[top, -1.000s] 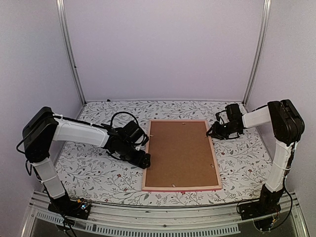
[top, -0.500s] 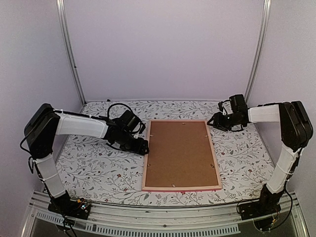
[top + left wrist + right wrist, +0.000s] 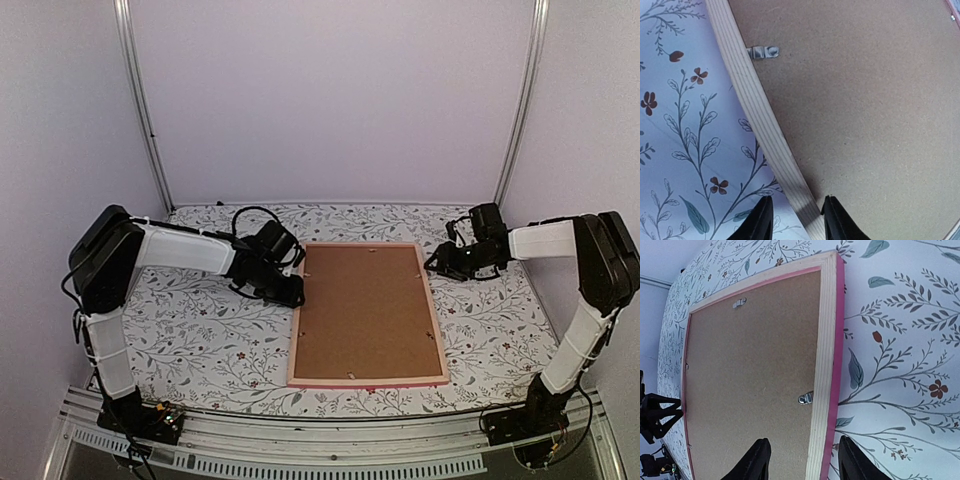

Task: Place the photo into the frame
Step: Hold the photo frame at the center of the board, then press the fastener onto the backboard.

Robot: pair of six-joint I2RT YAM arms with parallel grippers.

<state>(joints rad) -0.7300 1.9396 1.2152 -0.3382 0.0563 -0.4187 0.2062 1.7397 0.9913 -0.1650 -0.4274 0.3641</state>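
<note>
The pink frame (image 3: 297, 345) lies face down in the middle of the table, with a brown backing board (image 3: 366, 310) filling it. The photo is hidden. My left gripper (image 3: 291, 294) sits at the frame's left rail, open. In the left wrist view my gripper (image 3: 797, 215) straddles the pale wooden rail (image 3: 752, 107), one finger over the cloth and one over the board (image 3: 865, 110). My right gripper (image 3: 436, 268) is at the right rail near the far corner, open. In the right wrist view my gripper (image 3: 802, 460) stands wide on either side of the rail (image 3: 826, 340).
Small metal clips (image 3: 762, 52) (image 3: 805, 398) on the rails hold the board. The table wears a floral cloth (image 3: 190, 340). Aluminium posts (image 3: 140, 110) (image 3: 520, 110) and lilac walls close in the back and sides.
My left gripper has slid along the left rail toward the far side and its jaws have narrowed. My right gripper shifted slightly by the far right corner and its jaws have widened.
</note>
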